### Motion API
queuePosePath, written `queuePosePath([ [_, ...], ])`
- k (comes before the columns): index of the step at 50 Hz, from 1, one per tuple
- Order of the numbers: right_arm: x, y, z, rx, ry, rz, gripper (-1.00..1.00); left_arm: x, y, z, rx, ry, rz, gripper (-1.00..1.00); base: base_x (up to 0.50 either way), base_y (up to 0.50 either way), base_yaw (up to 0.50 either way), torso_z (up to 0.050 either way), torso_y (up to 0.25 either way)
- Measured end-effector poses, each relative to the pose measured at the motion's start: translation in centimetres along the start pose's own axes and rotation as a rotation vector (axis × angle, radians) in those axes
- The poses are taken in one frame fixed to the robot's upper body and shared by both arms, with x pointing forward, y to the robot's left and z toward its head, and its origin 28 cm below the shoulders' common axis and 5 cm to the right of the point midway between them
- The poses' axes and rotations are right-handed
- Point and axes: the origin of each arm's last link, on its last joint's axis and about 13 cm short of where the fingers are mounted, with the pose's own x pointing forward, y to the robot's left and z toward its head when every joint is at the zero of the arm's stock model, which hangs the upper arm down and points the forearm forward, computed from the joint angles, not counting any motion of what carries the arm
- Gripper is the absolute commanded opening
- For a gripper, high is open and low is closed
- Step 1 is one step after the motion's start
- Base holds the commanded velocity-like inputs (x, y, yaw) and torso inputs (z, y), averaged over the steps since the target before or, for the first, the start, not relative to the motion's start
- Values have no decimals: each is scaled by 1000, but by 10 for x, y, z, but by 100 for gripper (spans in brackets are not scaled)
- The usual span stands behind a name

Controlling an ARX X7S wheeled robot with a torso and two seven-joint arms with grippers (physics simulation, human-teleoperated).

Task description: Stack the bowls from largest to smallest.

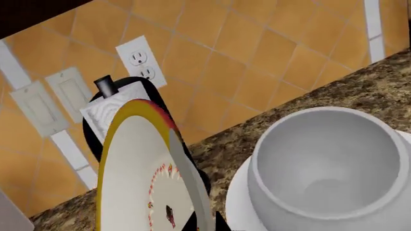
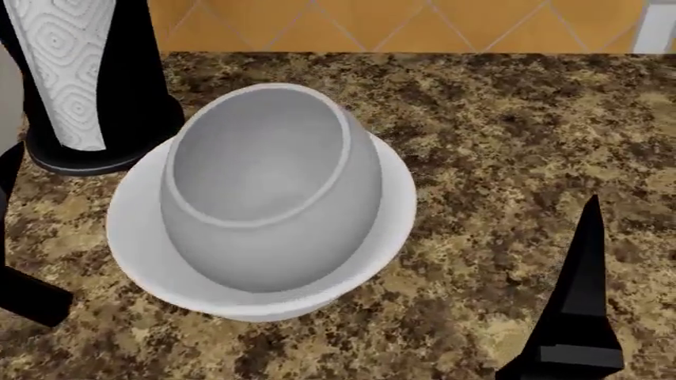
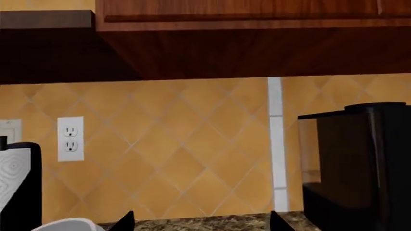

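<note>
A speckled brown countertop (image 2: 507,158) is seen below an orange tiled wall (image 3: 192,144), and a dark wooden cabinet (image 3: 244,38) is mounted above. In the right wrist view, a black appliance (image 3: 359,163) is placed on the counter against the wall. A paper towel roll (image 2: 69,71) is held upright on a black stand at the back left of the counter.

Just beside it, the large white bowl (image 2: 132,237) is set on the counter, and a grey deep bowl (image 2: 264,182) is laid tilted inside it. The plate (image 1: 132,178) with the yellow-red rim is held on its edge in the air, near the white bowl, and is clamped at its rim by the left gripper (image 1: 205,224). The right gripper (image 3: 200,222) is spread apart, with nothing between its fingers. A wall outlet (image 1: 142,62) is seen behind the roll.
</note>
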Motion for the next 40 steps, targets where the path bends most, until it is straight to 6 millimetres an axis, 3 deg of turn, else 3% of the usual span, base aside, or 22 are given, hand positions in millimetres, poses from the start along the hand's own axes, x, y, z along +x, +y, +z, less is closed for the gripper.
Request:
queuePosePath([
  [10,0,1,0,1,-3,3,100,-4,-1,1,5,-7,-7,-100,314,-213,0,0,1],
  [19,0,1,-1,7,2,1,100,-9,-1,6,28,-22,-16,-100,33,0,0,0,1],
  [29,0,1,-2,10,11,-2,100,-14,-4,23,120,-37,-89,-100,0,0,0,0,1],
  [40,1,1,-3,14,19,0,100,-3,-10,43,192,-17,-218,-100,0,0,0,0,0],
])
